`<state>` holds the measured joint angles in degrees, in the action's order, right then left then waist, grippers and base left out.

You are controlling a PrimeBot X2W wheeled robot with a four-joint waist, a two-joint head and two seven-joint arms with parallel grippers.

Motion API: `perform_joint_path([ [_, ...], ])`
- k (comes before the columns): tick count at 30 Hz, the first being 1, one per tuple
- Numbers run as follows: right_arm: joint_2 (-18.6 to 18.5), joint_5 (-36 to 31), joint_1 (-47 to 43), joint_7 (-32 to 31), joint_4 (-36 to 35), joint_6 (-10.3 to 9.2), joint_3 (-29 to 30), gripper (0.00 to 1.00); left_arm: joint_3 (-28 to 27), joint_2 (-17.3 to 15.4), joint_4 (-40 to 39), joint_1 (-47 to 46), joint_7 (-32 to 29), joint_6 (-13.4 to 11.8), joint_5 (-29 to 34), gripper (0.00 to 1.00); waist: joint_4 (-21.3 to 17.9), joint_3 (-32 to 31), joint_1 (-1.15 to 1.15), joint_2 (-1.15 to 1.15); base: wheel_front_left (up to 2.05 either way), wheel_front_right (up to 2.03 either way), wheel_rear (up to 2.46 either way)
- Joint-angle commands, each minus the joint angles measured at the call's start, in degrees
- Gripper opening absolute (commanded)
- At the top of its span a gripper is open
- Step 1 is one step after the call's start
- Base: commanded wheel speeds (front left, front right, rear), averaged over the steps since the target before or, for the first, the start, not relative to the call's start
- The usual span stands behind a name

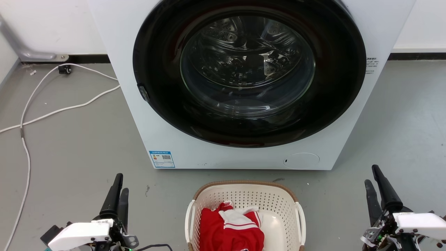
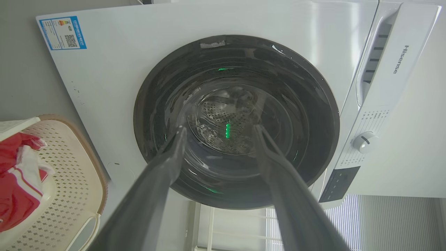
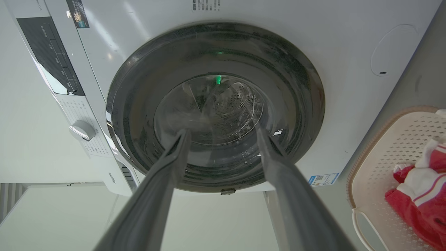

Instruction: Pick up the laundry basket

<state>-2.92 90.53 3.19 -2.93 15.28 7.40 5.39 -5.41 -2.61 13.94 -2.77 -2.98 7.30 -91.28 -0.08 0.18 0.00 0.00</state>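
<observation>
The laundry basket [image 1: 275, 205] is seen at the bottom centre of the head view, standing on the grey floor [image 1: 69, 157] just in front of the white washing machine [image 1: 132, 104], whose round dark door is closed. A red and white garment [image 1: 230, 230] is held inside the basket, and its two white side handles are left free. The left gripper [image 1: 122, 183] is placed at the lower left of the frame and the right gripper [image 1: 371, 174] at the lower right, each well apart from the basket, with fingers pointed up the frame. In the left wrist view the left gripper [image 2: 219, 128] is shown with jaws spread wide and nothing held between them, the basket [image 2: 69, 181] lying at the lower left. In the right wrist view the right gripper [image 3: 222, 130] is likewise shown with jaws parted and nothing gripped, the basket [image 3: 383, 153] at the right edge. A white cable [image 1: 52, 111] is trailed across the floor at the left.
</observation>
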Motion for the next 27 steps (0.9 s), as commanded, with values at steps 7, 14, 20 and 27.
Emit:
perform_joint_path([
  [7, -0.1, -5.5, 0.9, 2.1, -1.3, 0.09, 1.8, 1.00, -2.4, -0.2, -1.6, -0.2, 2.1, 0.1, 3.2, 1.00, 0.0, 0.0, 0.00, 0.00, 0.00, 0.00, 0.00],
  [14, -0.1, -14.1, 1.6, 3.7, -2.7, 0.09, 3.4, 1.00, -4.9, -0.2, -1.3, 0.0, 3.7, 0.1, 7.8, 1.00, -0.1, -0.1, 0.00, 0.00, 0.00, 0.00, 0.00],
  [20, -0.1, -24.7, 1.8, 5.1, -6.0, 0.10, 3.6, 1.00, -7.0, -0.2, -4.1, -0.4, 5.0, 0.1, 14.6, 1.00, 0.0, 0.1, 0.00, 0.00, 0.00, 0.00, 0.00],
  [27, -0.1, -36.8, 1.9, 6.5, -11.1, 0.10, 1.9, 1.00, -7.4, -0.3, -8.1, -0.1, 6.5, 0.1, 21.6, 1.00, -0.1, 0.2, 0.00, 0.00, 0.00, 0.00, 0.00],
])
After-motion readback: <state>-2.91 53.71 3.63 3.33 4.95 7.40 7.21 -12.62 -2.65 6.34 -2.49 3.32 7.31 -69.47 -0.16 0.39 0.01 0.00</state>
